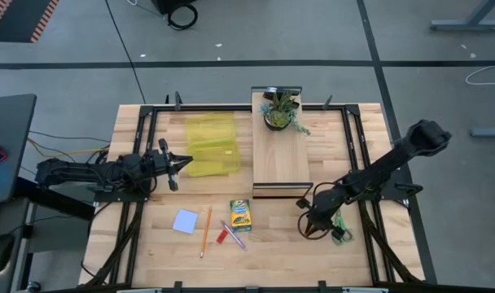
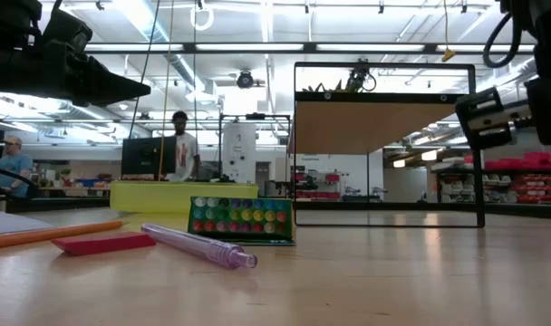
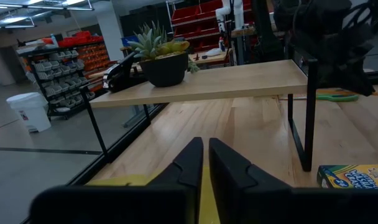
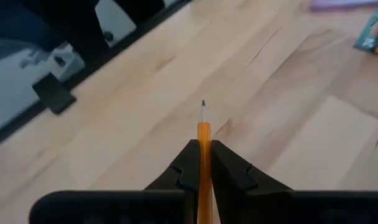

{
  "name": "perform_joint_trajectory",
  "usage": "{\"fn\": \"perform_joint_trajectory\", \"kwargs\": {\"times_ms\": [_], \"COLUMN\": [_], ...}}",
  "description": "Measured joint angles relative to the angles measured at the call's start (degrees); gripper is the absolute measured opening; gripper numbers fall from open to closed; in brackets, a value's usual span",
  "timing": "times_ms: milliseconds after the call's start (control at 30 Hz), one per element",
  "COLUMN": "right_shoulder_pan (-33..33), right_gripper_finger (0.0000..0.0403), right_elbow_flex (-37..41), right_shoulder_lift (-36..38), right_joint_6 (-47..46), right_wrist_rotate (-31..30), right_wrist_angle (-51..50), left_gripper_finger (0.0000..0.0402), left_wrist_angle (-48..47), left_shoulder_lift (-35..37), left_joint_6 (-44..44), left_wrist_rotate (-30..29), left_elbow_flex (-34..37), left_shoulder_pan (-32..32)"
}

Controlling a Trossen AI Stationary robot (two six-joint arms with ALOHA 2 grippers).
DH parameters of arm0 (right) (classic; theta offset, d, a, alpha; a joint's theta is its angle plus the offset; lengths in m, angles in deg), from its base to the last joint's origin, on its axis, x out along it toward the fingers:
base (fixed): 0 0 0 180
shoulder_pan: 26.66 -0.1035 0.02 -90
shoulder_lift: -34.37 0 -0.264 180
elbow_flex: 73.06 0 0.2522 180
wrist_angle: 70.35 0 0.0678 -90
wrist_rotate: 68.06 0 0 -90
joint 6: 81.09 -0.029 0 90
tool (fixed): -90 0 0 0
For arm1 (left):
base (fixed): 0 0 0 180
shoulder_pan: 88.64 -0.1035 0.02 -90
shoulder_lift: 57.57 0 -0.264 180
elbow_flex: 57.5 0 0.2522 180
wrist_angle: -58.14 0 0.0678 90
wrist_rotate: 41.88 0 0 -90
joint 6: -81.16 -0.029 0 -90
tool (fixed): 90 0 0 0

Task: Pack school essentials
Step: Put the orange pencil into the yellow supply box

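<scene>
My right gripper (image 1: pixel 304 213) (image 4: pixel 203 144) hangs above the table near the shelf's near right corner, shut on an orange pencil (image 4: pixel 203 127). My left gripper (image 1: pixel 188 161) (image 3: pixel 205 142) is shut and empty, raised over the left edge of a flat yellow pouch (image 1: pixel 211 145) (image 2: pixel 180 196). On the table near the front lie a pale blue notepad (image 1: pixel 185 221), a second orange pencil (image 1: pixel 205 230) (image 2: pixel 49 234), a red eraser (image 1: pixel 222 236) (image 2: pixel 103 243), a purple pen (image 2: pixel 198 246) and the crayon box (image 1: pixel 240 213) (image 2: pixel 241 220). Green-handled scissors (image 1: pixel 339 233) lie by the right arm. My right gripper pinches the orange pencil's shaft (image 4: pixel 203 138) between its two fingers. The pencil lies along the fingers, and its sharpened tip (image 4: pixel 203 104) sticks out ahead of the fingertips. The pencil is lifted clear of the table.
A light wooden shelf with black legs (image 1: pixel 280 159) (image 2: pixel 384 122) stands at the middle back and carries a potted plant (image 1: pixel 280 110) (image 3: pixel 161 56). Black rails run along the table's sides. People (image 2: pixel 180 145) are in the room beyond the table.
</scene>
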Motion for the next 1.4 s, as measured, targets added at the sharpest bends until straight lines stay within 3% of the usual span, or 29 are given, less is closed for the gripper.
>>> {"fn": "perform_joint_trajectory", "kwargs": {"times_ms": [600, 733, 1100, 1233, 1400], "right_shoulder_pan": [0.0, 0.0, 0.3, 1.2, 3.4], "right_gripper_finger": [0.0035, 0.0035, 0.0035, 0.0035, 0.0035], "right_elbow_flex": [-0.5, -2.9, -6.9, -8.3, -12.3], "right_shoulder_lift": [8.9, 8.6, 7.3, 7.3, 7.3], "right_joint_6": [-13.6, -13.2, -12.3, -11.7, -9.3], "right_wrist_rotate": [-6.1, -6.4, -8.1, -8.3, -7.9], "right_wrist_angle": [0.0, -1.5, -3.4, -4.1, -8.9], "left_gripper_finger": [0.0037, 0.0040, 0.0026, 0.0026, 0.0029], "left_wrist_angle": [0.0, 0.1, 0.5, 1.2, 6.7], "left_shoulder_lift": [0.0, 0.0, 0.0, 0.0, 0.0], "left_joint_6": [1.7, 14.7, 61.9, 70.2, 68.9], "left_wrist_rotate": [0.0, 0.0, 0.0, 0.2, 1.1], "left_elbow_flex": [0.0, 0.0, 0.0, 0.0, 0.0], "left_shoulder_pan": [0.0, 0.0, 0.0, 0.4, 1.6]}}
